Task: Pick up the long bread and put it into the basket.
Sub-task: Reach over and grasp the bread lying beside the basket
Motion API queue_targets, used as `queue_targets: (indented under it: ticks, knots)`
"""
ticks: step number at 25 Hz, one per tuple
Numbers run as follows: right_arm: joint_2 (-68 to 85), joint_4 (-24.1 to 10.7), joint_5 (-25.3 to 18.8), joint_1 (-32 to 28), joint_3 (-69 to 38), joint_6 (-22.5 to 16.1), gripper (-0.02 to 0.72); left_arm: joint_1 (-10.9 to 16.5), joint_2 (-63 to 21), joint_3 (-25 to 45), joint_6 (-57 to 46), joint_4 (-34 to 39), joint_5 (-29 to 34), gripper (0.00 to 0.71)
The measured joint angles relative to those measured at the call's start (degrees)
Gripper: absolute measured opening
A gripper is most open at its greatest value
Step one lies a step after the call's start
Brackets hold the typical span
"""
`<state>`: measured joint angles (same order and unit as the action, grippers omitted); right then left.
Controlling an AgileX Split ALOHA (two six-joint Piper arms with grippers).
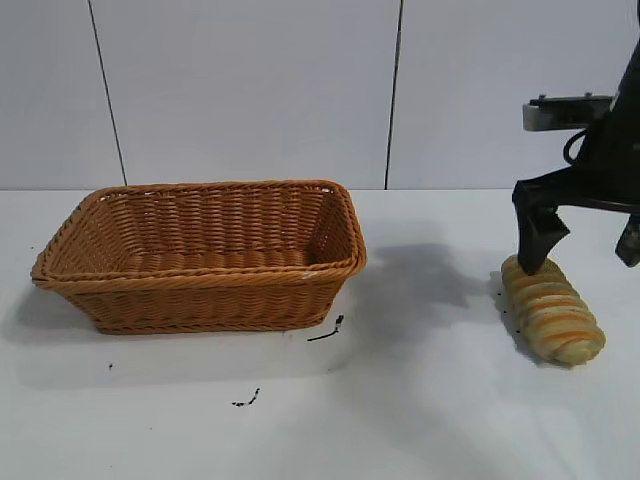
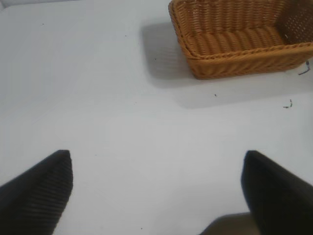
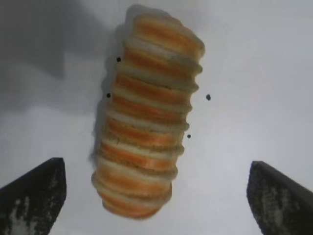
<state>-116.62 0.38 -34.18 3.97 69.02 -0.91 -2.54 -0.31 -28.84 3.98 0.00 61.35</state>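
Note:
The long bread (image 1: pixel 553 310), tan with orange-brown crosswise stripes, lies on the white table at the right; it also shows in the right wrist view (image 3: pixel 146 117). My right gripper (image 1: pixel 583 250) is open and hovers just over the loaf's far end, one finger tip at the loaf and the other at the picture's right edge. In the right wrist view (image 3: pixel 156 193) the loaf's near end lies between the wide-spread fingers (image 3: pixel 36 193), touching neither. The orange-brown wicker basket (image 1: pixel 200 285) stands empty at the left. My left gripper (image 2: pixel 156 188) is open over bare table, out of the exterior view, with the basket (image 2: pixel 234 61) ahead of it.
Small black marks (image 1: pixel 325 332) lie on the table in front of the basket, and a few black dots (image 3: pixel 208 97) beside the loaf. A white panelled wall stands behind the table.

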Motion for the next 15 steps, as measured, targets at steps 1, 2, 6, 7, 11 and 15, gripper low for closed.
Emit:
queue_targets:
  ticks: [1, 2, 6, 7, 11, 15]
  knots:
    - [-0.72, 0.05, 0.15, 0.0, 0.0, 0.0, 0.693, 0.0, 0.0, 0.0, 0.0, 0.0, 0.0, 0.696]
    - [-1.14, 0.11, 0.27, 0.0, 0.0, 0.0, 0.693, 0.0, 0.0, 0.0, 0.0, 0.0, 0.0, 0.696]
    - [-1.39, 0.16, 1.17, 0.0, 0.0, 0.0, 0.676, 0.0, 0.0, 0.0, 0.0, 0.0, 0.0, 0.696]
    - [-1.39, 0.16, 1.23, 0.0, 0.0, 0.0, 0.643, 0.0, 0.0, 0.0, 0.0, 0.0, 0.0, 0.696]
    - [-1.39, 0.37, 0.88, 0.0, 0.0, 0.0, 0.407, 0.0, 0.0, 0.0, 0.0, 0.0, 0.0, 0.696]
    - [-1.39, 0.43, 0.89, 0.0, 0.0, 0.0, 0.19, 0.0, 0.0, 0.0, 0.0, 0.0, 0.0, 0.696]
